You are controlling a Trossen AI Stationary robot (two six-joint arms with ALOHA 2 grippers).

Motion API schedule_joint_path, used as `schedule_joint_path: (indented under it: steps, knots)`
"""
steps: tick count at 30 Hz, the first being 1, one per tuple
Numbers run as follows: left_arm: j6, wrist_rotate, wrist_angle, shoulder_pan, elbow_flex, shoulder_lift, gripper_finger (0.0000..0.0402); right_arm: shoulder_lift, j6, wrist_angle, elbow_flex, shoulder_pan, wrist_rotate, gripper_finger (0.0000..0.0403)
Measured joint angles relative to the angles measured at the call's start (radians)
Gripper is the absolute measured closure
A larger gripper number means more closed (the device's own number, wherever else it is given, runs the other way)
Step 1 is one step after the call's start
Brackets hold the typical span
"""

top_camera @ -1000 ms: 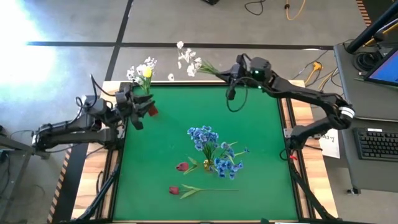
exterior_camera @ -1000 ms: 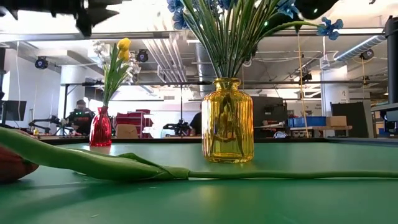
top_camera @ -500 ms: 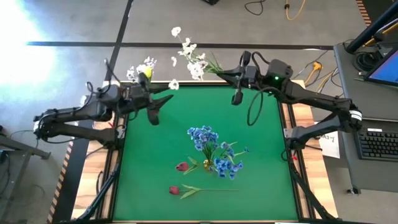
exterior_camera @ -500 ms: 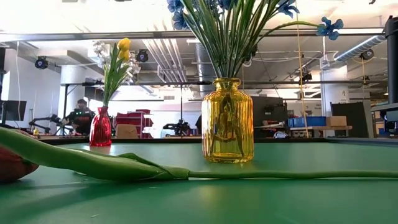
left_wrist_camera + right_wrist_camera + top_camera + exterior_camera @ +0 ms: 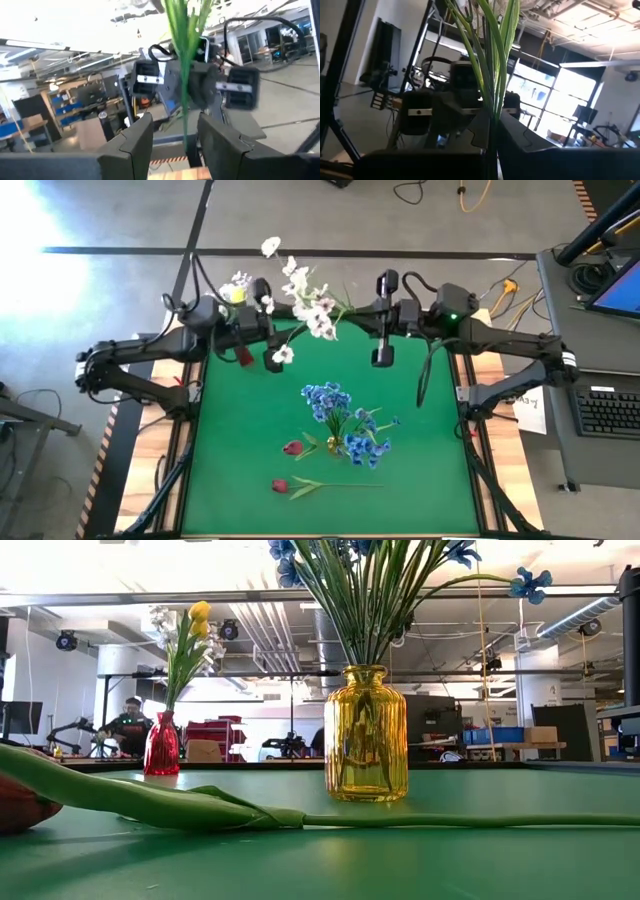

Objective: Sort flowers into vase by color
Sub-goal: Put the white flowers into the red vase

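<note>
My right claw (image 5: 362,307) grips the stem of the white blossom spray (image 5: 305,298) above the table's far edge. My left claw (image 5: 268,340) stands open around that stem, high above the table.

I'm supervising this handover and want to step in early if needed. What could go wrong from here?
The right gripper is shut on the white spray while the open left gripper straddles the same stems in its wrist view; a mistimed release could drop the spray.
The blossoms are held well above the red vase, already holding yellow and white flowers, so a fall might knock it over.
</note>
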Motion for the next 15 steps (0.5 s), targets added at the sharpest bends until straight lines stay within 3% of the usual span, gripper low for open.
schedule_joint_path:
  steps: [8, 15]
  knots:
    - [-0.001, 0.098, -0.004, 0.000, 0.148, 0.134, 0.0217, 0.047, -0.017, 0.014, 0.022, 0.040, 0.000, 0.0391]
    - [0.018, 0.175, 0.033, 0.001, 0.163, 0.167, 0.0187, 0.050, -0.022, 0.014, 0.026, 0.039, -0.001, 0.0391]
